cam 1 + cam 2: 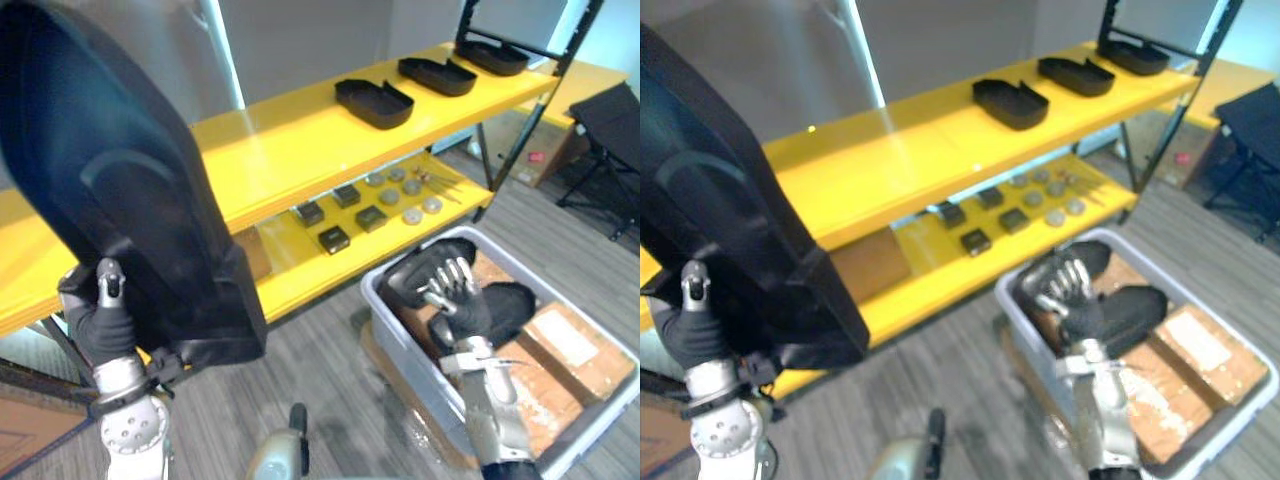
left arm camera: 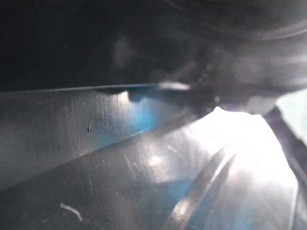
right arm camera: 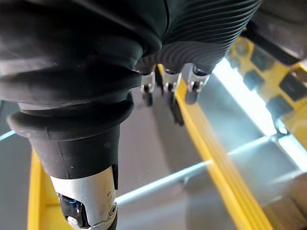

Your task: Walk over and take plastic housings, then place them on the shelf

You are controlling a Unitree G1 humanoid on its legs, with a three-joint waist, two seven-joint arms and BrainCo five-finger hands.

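My left hand (image 1: 100, 325) is shut on the lower edge of a large black plastic housing (image 1: 120, 200), held upright and high at the left in front of the yellow shelf (image 1: 270, 150). Its glossy inner wall (image 2: 144, 167) shows close up in the left wrist view. My right hand (image 1: 462, 308) is down in the grey bin (image 1: 410, 370), fingers (image 3: 165, 84) curled over a smaller black housing (image 1: 415, 272) that leans against the bin's far rim. Another black housing (image 1: 515, 300) lies just behind that hand in the bin.
Three black housings (image 1: 373, 102) (image 1: 437, 75) (image 1: 492, 57) sit in a row on the shelf's top board toward the right. The lower board (image 1: 300, 280) carries small dark blocks (image 1: 334, 238) and round discs (image 1: 412, 214). Cardboard (image 1: 560, 345) lines the bin. A black folding stand (image 1: 610, 120) is at far right.
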